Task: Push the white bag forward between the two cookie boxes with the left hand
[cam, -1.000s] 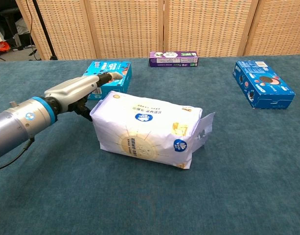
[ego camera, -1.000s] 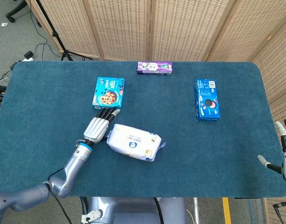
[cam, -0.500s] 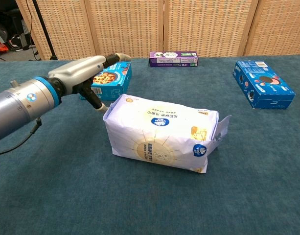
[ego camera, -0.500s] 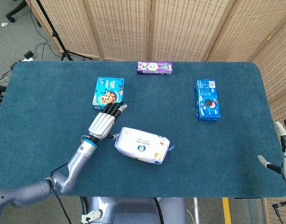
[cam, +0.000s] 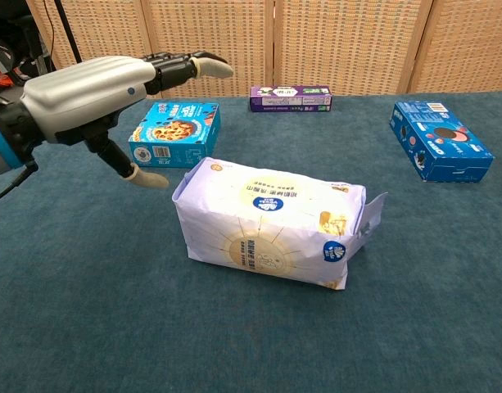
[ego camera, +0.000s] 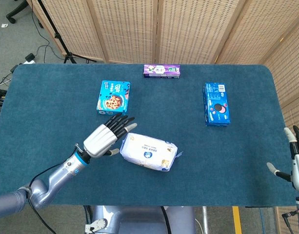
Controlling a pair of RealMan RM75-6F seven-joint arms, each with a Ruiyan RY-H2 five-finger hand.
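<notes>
The white bag [ego camera: 149,151] [cam: 271,221] lies on the blue table in front of the gap between the two cookie boxes. One light blue cookie box [ego camera: 113,97] [cam: 174,133] stands at the back left, a darker blue one [ego camera: 217,104] [cam: 439,139] at the back right. My left hand [ego camera: 106,137] [cam: 103,90] hovers raised just left of the bag, fingers stretched out and apart, holding nothing and not touching the bag. My right hand [ego camera: 296,165] shows at the table's right edge in the head view, fingers spread, empty.
A purple box [ego camera: 161,71] [cam: 290,98] lies at the table's far edge, behind the gap. Wicker screens stand behind the table [ego camera: 51,117]. A tripod and cables are on the floor at the far left.
The bag slid right and slightly back toward me, then stopped. My left hand lifted off the bag and drew back toward me, now hovering above the table.
</notes>
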